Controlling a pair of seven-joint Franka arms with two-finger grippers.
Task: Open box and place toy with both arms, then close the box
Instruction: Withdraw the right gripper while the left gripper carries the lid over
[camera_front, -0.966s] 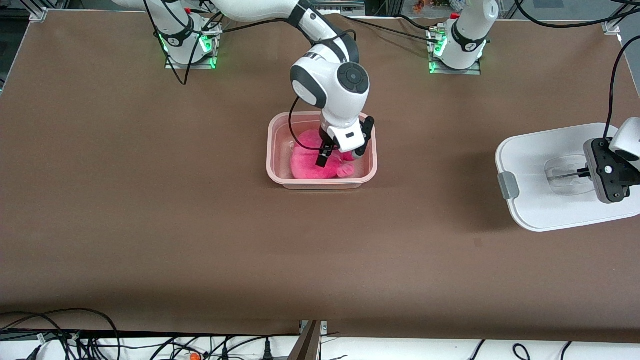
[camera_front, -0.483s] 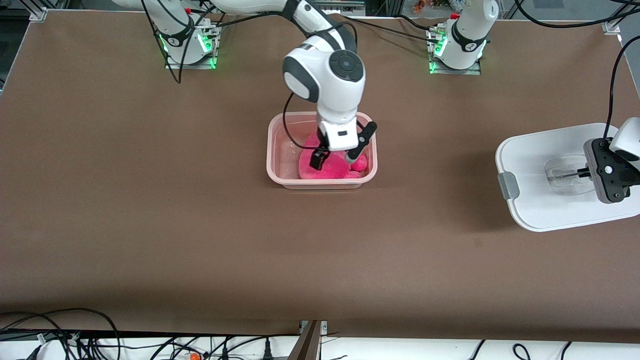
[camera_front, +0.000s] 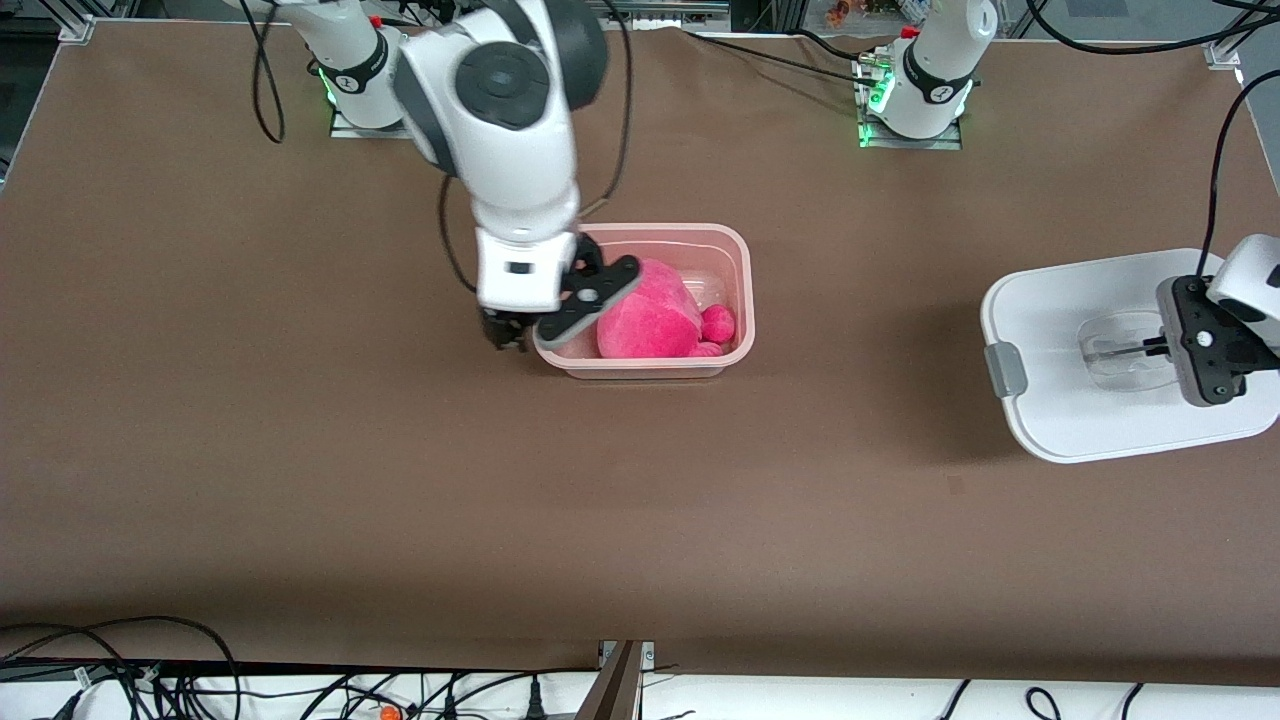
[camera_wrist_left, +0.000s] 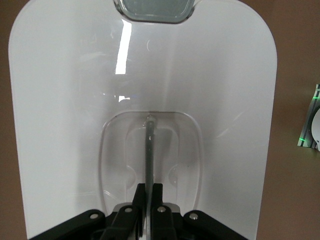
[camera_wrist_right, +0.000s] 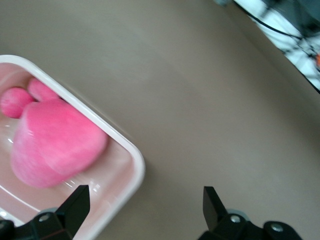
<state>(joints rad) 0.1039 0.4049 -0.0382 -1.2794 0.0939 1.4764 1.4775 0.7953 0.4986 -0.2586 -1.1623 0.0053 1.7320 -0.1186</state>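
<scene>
Pink toy (camera_front: 648, 322) lying inside the uncovered box (camera_front: 740, 262) mid-worktop, right claw (camera_front: 545, 325) spread wide and empty above the box's corner, left claw (camera_front: 1160, 347) clamped on the handle of the white lid (camera_front: 1050, 300) toward the left arm's end.

You are seeing the right gripper (camera_front: 545, 325) hanging spread over the box (camera_front: 740, 250) rim, partly blocking its open top.
</scene>
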